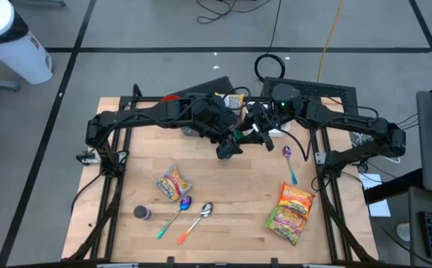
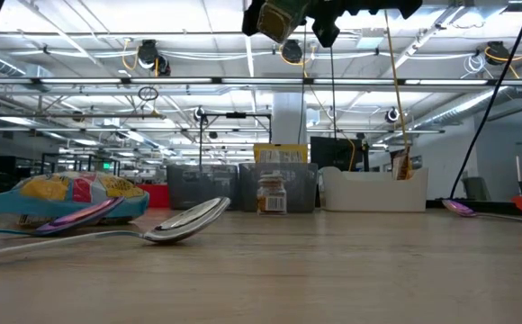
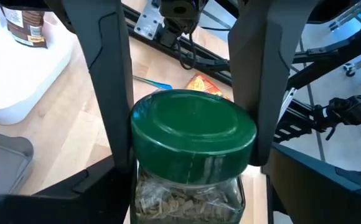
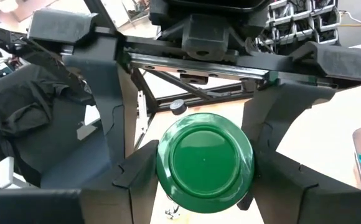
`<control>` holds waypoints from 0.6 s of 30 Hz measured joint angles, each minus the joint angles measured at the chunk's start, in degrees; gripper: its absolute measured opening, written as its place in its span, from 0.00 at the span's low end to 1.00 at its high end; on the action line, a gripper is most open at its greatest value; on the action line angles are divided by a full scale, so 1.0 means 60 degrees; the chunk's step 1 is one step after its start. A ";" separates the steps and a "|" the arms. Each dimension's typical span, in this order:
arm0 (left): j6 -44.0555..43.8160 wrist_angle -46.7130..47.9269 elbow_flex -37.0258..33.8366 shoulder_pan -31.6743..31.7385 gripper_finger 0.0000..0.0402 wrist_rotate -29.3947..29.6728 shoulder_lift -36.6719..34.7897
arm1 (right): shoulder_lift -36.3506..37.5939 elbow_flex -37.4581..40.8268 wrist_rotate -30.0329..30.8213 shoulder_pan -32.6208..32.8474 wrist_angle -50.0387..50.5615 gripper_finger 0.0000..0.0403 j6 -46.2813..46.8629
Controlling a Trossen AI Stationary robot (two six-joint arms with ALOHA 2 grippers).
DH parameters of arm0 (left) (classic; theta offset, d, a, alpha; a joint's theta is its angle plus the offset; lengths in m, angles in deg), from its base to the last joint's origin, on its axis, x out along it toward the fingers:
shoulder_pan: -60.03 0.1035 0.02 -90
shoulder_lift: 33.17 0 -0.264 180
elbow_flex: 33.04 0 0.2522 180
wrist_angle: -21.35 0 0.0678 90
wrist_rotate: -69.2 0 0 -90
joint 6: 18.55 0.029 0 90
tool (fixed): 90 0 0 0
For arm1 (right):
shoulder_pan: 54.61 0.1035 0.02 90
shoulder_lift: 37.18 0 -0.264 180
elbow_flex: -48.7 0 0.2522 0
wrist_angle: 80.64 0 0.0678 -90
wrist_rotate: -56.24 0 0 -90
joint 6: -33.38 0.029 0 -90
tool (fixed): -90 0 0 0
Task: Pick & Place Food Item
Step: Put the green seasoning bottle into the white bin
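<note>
A glass jar with a green lid [image 3: 193, 134] and dried, flaky contents is held high above the middle of the table, and both grippers meet at it. It also shows in the high view [image 1: 236, 137] and at the top of the low view [image 2: 274, 18]. My left gripper [image 3: 193, 183] reaches in from the table's left and is open around the jar [image 1: 227, 147]. My right gripper [image 4: 204, 168] reaches in from the table's right, facing the flat top of the lid [image 4: 204, 160], and is shut on it [image 1: 255, 135]. My left gripper has the jar's glass body just under the lid [image 3: 140, 186] between its two fingers, one on each side. The jar is lifted clear of the table and sits tilted in the low view. My right gripper has its two fingers on opposite sides of the lid's rim [image 4: 163, 163] and comes at the lid along the jar's axis. In the right wrist view its fingers [image 3: 115, 112] stand against both sides of the lid.
On the table lie three snack packs [image 1: 174, 184] [image 1: 291, 211], a purple spoon [image 1: 288, 158], a teal-handled spoon [image 1: 173, 216], an orange-handled spoon [image 1: 197, 219] and a small dark pot [image 1: 141, 214]. A white bin [image 2: 373, 191] and grey bins [image 2: 216, 186] stand at the far edge.
</note>
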 joint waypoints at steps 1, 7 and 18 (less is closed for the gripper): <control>0.0031 0.0004 0.0000 0.0008 0.86 0.0004 0.0000 | 0.0000 0.0000 -0.0011 -0.0036 0.0003 0.49 0.0008; 0.0287 0.0122 0.0001 0.0216 0.79 0.0030 -0.0040 | 0.0149 0.0004 0.0011 -0.0200 0.0050 0.49 0.0031; 0.0542 0.0465 0.0004 0.0946 0.69 -0.0442 -0.0131 | 0.0380 0.0000 -0.0019 -0.0621 0.0908 0.49 -0.0408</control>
